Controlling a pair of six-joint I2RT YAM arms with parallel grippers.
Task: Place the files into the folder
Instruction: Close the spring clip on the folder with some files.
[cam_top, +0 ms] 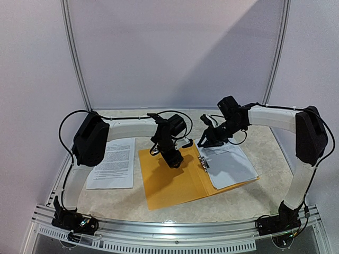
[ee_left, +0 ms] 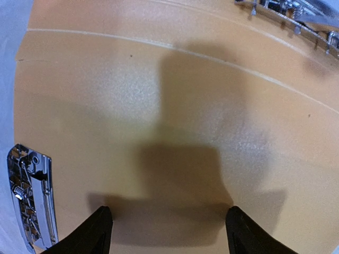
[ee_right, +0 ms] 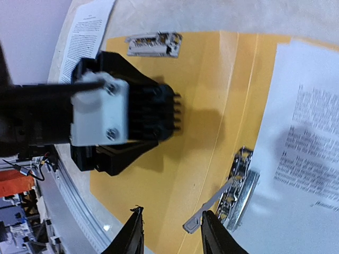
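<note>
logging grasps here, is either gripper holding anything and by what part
Nothing is held. The left gripper hangs open over the folder, at its bare flap. The right gripper has its jaws apart by the raised clip lever, not closed on it.

Bright and diffuse, lit from overhead. Darkly shadowed across the folder (ee_left: 79,106) in the left wrist view. Bowed at the edges and blurred up close in the right wrist view. Slightly hazy from above.
</note>
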